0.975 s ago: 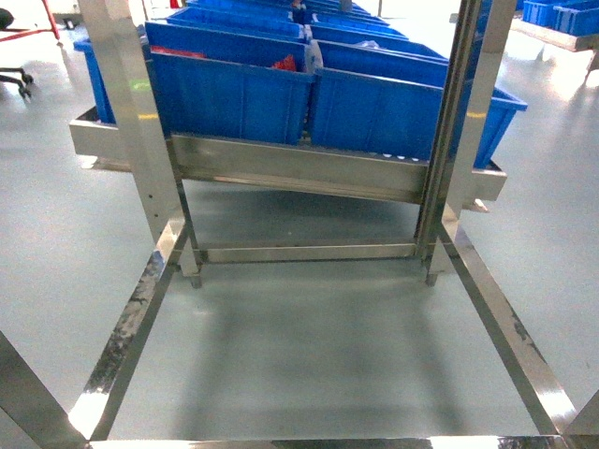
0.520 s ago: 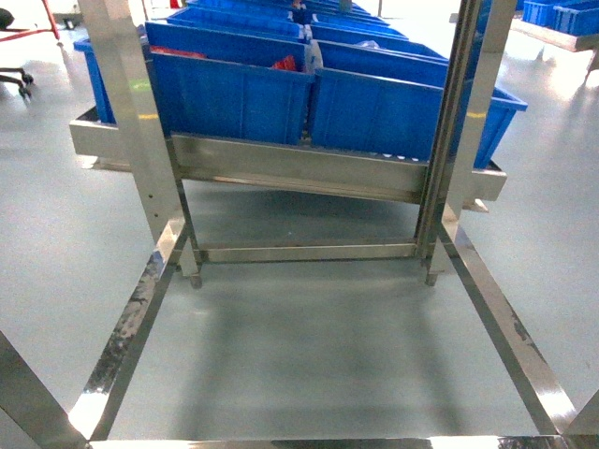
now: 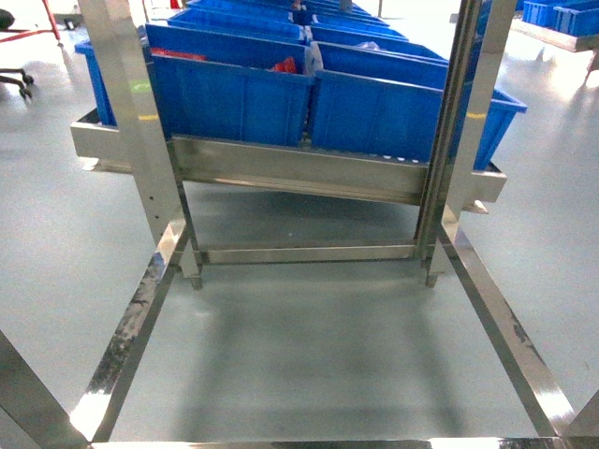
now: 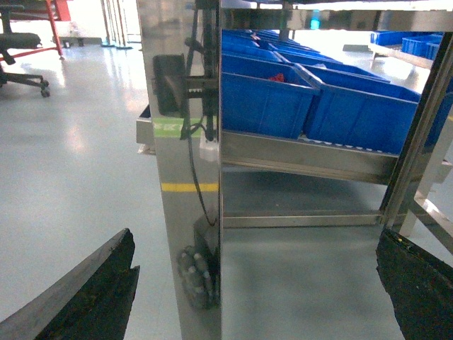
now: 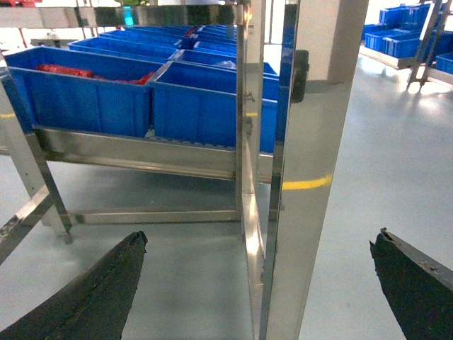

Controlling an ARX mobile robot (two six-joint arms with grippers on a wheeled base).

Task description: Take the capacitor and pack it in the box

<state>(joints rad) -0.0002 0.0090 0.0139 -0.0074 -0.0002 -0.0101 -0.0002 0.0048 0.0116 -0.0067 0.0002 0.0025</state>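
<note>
1. Stainless steel rack [image 3: 299, 168] fills the head view; its upright posts rise at left and right, and its low rails frame a patch of grey floor [image 3: 309, 346].
2. Blue plastic bins [image 3: 234, 94] sit in rows on a separate steel bench behind the rack, side by side and touching; red items [image 3: 285, 64] lie in one of the bins at the bench's front edge.
3. Neither arm shows in the head view.
4. From the left wrist camera, the left pincer [image 4: 262, 297] has its two dark fingers [image 4: 92, 297] spread wide at the lower corners of the view, with nothing between them. It faces a steel post [image 4: 187, 177] that carries a black bracket, a strip of green tape and a dangling cable.
5. From the right wrist camera, the right pincer [image 5: 262, 290] is likewise spread wide, its fingers [image 5: 92, 294] at the lower corners and holding nothing. It is held level, facing another steel post [image 5: 304, 177] marked with a yellow band, the bins beyond on the left.
6. No pink box and no capacitor can be made out in any view; where they are cannot be told.
</note>
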